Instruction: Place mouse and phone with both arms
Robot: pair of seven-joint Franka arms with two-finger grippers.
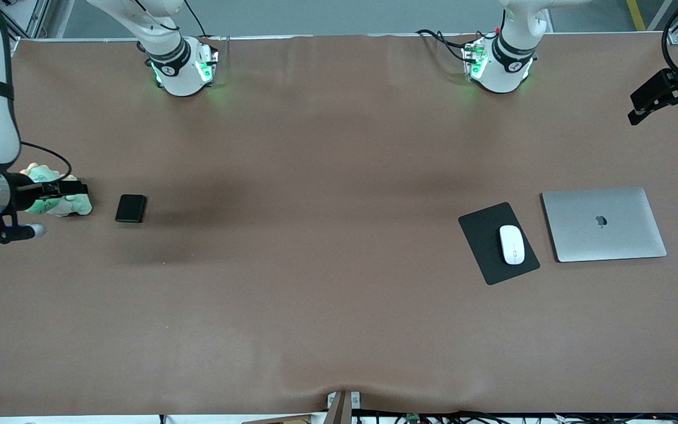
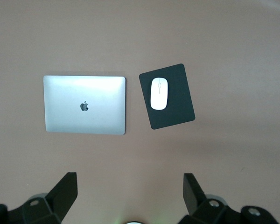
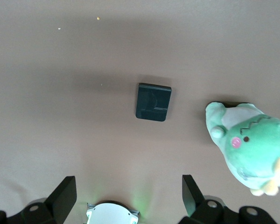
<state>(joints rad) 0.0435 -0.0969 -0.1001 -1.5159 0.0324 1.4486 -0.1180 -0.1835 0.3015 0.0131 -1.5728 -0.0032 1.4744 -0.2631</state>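
Note:
The white mouse [image 1: 511,244] [image 2: 158,93] lies on a black mouse pad [image 1: 483,235] [image 2: 177,105] toward the left arm's end of the table. The small black phone [image 1: 131,208] [image 3: 153,101] lies flat on the brown table toward the right arm's end. My left gripper [image 1: 662,109] [image 2: 129,179] hangs high over the table's left-arm end, open and holding nothing. My right gripper [image 1: 80,189] [image 3: 128,182] is high over the right-arm end, beside the phone, and is also open and holding nothing.
A closed silver laptop [image 1: 604,224] [image 2: 84,105] lies beside the mouse pad, closer to the left arm's end. A green plush toy [image 1: 74,205] [image 3: 247,144] sits beside the phone, partly hidden under the right gripper in the front view.

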